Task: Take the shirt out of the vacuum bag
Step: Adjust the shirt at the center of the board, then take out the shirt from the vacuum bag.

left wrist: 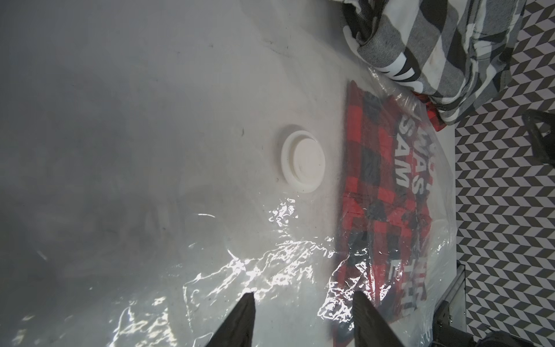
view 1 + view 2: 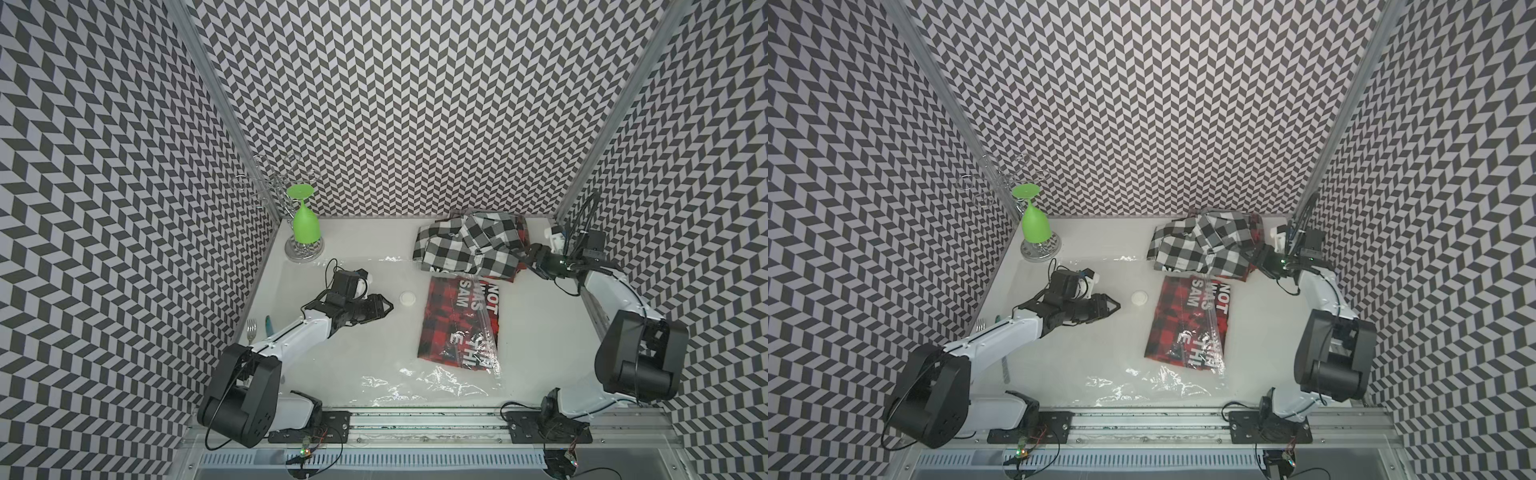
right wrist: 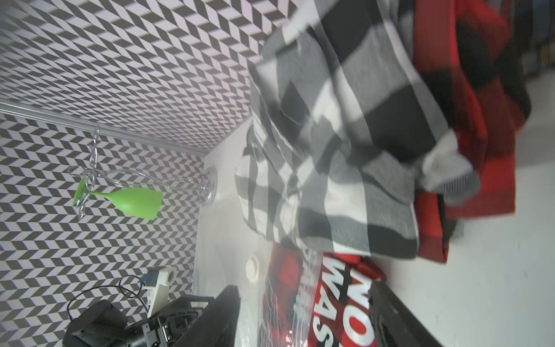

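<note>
Across the left and middle of the white desk lies the vacuum bag, flat and see-through, its plastic crinkled and glinting along the near edge in both top views. Its round white valve sits near the middle of the desk. A red-and-black checked shirt with white lettering lies folded just to the right of the valve. The left wrist view shows creased plastic over it, so at least part of it is inside the bag. Beyond it, at the far right corner, a black-and-white checked shirt lies in a rumpled heap that overlaps the red shirt's far end. Some red cloth shows under the heap's right side in the right wrist view. The right tool is just beside that heap, its fingers spread apart and grasping nothing. The left tool hangs low over the bag just beside the valve, also released, with a clear gap between its dark fingertips. I cannot tell whether it touches the plastic. At the far left corner, a green wine glass hangs upside down from a wire rack. A fork lies along the desk's left edge.
</note>
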Motion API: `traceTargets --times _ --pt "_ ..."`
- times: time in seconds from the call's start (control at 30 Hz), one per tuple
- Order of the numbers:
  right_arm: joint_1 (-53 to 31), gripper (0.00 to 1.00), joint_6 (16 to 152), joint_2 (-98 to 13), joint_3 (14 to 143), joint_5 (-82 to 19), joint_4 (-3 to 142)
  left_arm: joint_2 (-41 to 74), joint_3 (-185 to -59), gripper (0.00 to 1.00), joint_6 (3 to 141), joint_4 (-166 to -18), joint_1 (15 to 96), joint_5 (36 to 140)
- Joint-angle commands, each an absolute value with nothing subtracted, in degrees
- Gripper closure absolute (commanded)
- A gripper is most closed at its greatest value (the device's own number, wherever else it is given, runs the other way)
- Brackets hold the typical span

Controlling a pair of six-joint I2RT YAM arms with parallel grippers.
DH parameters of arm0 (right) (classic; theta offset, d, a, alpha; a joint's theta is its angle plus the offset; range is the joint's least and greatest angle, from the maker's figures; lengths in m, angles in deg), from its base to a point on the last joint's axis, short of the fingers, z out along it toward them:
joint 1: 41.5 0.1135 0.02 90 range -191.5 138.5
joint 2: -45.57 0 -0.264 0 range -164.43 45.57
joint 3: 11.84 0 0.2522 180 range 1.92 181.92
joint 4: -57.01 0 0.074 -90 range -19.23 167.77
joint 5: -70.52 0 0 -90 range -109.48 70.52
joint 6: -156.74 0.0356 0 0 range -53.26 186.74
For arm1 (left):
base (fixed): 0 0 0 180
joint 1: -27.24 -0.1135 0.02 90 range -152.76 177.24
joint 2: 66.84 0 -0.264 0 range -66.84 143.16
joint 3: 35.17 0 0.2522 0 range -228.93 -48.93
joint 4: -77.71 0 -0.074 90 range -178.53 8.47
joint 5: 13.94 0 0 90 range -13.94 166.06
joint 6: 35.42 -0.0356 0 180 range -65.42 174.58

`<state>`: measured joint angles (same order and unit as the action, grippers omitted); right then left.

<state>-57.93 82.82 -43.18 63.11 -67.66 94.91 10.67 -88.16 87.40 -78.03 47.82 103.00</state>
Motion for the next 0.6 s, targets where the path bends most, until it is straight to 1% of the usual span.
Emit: traceTargets --times 0.0,0.17,0.3,0.43,0.57 --pt "-58.04 0.30 83.47 -40.15 56.33 -66.65 95.75 11.51 -88.75 0.46 86.23 -79.66 47.39 103.91" --pt "-55.96 0.30 84.45 -38.92 47.00 -64.81 93.06 12.70 -88.74 0.46 86.11 -80.21 47.02 104.67" --pt "-52.45 0.30 86.83 -38.67 41.86 -64.48 87.13 12.98 -88.73 0.46 85.79 -80.29 46.75 104.67" --pt "-50.51 0.30 88.16 -40.66 40.56 -63.41 82.70 13.30 -88.55 0.46 85.61 -80.17 46.06 104.71" --pt "-50.37 0.30 87.66 -42.79 40.70 -60.45 80.79 12.97 -87.73 0.46 85.35 -80.02 45.29 104.71"
